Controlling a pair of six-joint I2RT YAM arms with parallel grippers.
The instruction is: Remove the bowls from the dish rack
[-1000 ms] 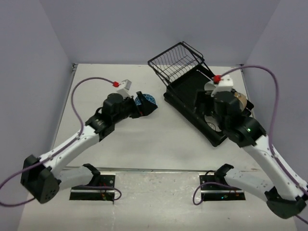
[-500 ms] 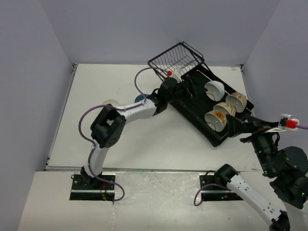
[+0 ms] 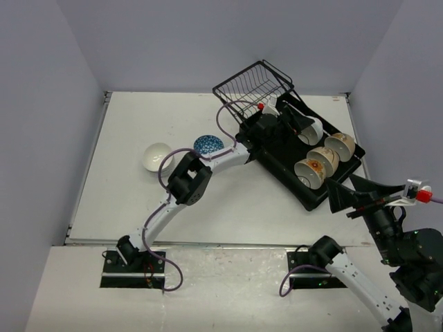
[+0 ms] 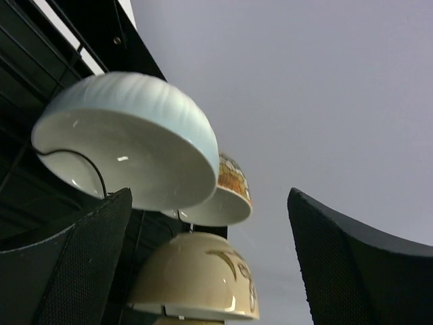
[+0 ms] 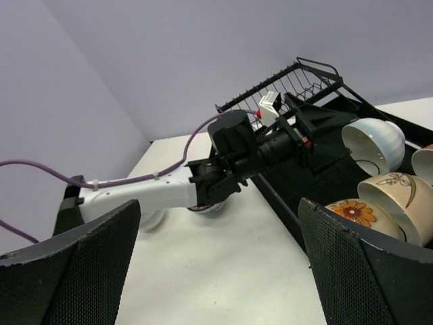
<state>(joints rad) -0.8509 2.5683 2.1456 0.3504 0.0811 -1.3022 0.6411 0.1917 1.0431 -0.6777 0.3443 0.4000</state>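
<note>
Lavender walls (image 3: 208, 41) enclose a white table (image 3: 124, 200). Toward its far right corner lies the black rack (image 3: 277, 149), with its wire basket nearest the far edge. Four bowls (image 3: 309, 173) stand on edge in the tray: one white and ribbed, two cream with brown patterns, one with an orange flower. Left of the rack, a blue bowl (image 3: 208, 144) and a white bowl (image 3: 157, 156) rest on the table. The left gripper (image 4: 208, 203) reaches into the rack, fingers spread wide, grasping nothing; the ribbed bowl (image 4: 128, 135) is just beside one finger. The right gripper (image 5: 215, 203) hangs by the right edge, near the rack's near end, likewise released. Print on the left wrist's white tag (image 5: 270, 101) is too small to read.
</note>
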